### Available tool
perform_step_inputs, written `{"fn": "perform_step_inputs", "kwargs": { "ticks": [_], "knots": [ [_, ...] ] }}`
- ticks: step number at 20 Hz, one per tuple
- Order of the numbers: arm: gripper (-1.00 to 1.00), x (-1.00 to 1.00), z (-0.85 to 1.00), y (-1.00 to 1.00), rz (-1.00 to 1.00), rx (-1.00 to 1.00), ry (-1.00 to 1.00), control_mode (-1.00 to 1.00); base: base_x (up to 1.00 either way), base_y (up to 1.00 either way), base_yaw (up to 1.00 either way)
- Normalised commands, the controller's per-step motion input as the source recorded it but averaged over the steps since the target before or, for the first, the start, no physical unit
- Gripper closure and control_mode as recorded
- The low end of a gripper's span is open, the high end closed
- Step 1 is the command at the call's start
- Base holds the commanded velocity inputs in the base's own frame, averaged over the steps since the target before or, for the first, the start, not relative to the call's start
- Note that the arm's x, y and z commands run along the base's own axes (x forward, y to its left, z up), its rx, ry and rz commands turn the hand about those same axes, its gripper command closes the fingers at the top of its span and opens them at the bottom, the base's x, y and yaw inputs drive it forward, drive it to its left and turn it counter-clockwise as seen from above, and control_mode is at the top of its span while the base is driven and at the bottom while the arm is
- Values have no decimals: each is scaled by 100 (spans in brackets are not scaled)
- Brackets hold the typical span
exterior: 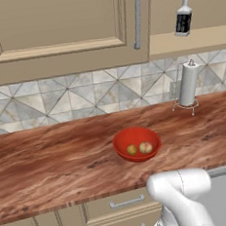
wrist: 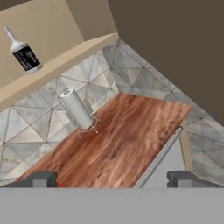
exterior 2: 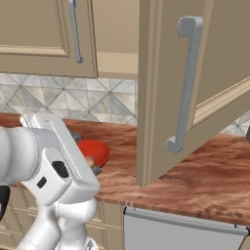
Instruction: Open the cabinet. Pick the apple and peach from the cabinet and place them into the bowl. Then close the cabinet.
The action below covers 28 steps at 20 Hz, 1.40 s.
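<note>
With both fruits in the bowl (exterior: 136, 143), the door (exterior 2: 166, 93) is left: rigid, hinged, swings easily; push its face or hook the smooth bar handle (exterior 2: 184, 83); gripper (wrist: 111, 178) spread wide, empty.

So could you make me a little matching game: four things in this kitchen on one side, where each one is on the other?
Things:
1. bottle
2. paper towel roll
3. two fruits
4. cabinet door

Places or states:
A. in the red bowl
B. swung open
C. on the cabinet shelf
D. upright on the counter

Pairs: 1-C, 2-D, 3-A, 4-B
</note>
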Motion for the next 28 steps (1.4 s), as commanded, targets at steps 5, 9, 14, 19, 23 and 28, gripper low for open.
{"fn": "perform_step_inputs", "kwargs": {
  "ticks": [5,9,14,19,23,28],
  "knots": [
    [-100,-62,-26,-2,-13,-28,-22,-100,0,0,0],
    [-100,-41,-3,-8,-13,-19,-15,-100,0,0,0],
    [-100,-28,1,-25,-6,-11,-2,-100,0,0,0],
    [-100,-5,-19,0,-1,-27,-30,-100,0,0,0],
    [-100,0,-4,0,0,-14,-15,-100,0,0,0],
    [-100,1,0,-14,1,0,0,-100,0,0,0]
  ]
}}
